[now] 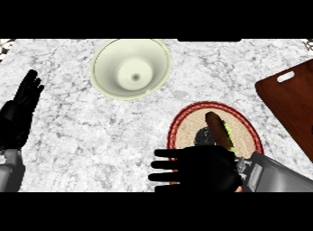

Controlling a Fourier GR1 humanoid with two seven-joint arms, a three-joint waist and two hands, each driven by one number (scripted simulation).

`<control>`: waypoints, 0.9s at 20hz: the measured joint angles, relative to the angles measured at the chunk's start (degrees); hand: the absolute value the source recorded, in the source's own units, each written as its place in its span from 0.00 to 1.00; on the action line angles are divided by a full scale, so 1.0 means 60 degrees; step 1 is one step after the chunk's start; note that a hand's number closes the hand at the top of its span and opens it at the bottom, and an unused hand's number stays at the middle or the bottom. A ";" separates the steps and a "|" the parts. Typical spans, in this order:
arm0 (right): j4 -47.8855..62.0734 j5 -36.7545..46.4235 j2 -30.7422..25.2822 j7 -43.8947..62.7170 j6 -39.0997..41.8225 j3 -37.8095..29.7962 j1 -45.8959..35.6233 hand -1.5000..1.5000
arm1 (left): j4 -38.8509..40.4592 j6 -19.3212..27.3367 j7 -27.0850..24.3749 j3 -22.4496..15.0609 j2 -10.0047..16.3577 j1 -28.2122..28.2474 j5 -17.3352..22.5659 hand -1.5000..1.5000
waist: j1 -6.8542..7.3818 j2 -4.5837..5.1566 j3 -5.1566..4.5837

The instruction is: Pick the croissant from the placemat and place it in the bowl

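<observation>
1. My left hand (16, 115) rests at the left edge, fingers straight and open.
2. The bowl (132, 67) stands on the bench (85, 135), well apart from the placemat (245, 131).
3. The croissant (217, 127) lies over the placemat, its near end under my right hand (202, 169). I cannot tell whether that hand grips it.
4. I'd confirm the hold, lift clear, then carry it to the bowl.

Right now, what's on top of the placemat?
A brown croissant lies on the placemat. The right hand covers the mat's near edge and the croissant's near end, so anything beneath it is hidden.
</observation>
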 measured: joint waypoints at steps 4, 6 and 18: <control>0.0206 0.0734 0.0085 -0.0347 -0.0369 -0.0089 0.0666 0.00 | 0.0112 -0.0186 -0.0254 0.0166 -0.0071 0.0148 -0.0004 0.50 | -0.0017 -0.0004 -0.0001; 0.0369 0.1091 0.0284 -0.0422 -0.0202 -0.0117 0.0783 0.00 | 0.0176 -0.0206 -0.0336 0.0171 -0.0169 0.0173 -0.0068 0.50 | -0.0018 -0.0005 -0.0002; 0.1989 0.2833 0.1426 -0.1334 -0.1287 -0.0867 0.1778 0.00 | 0.0008 -0.0386 -0.0080 0.0397 -0.0430 -0.0008 -0.0345 0.50 | -0.0016 0.0000 -0.0002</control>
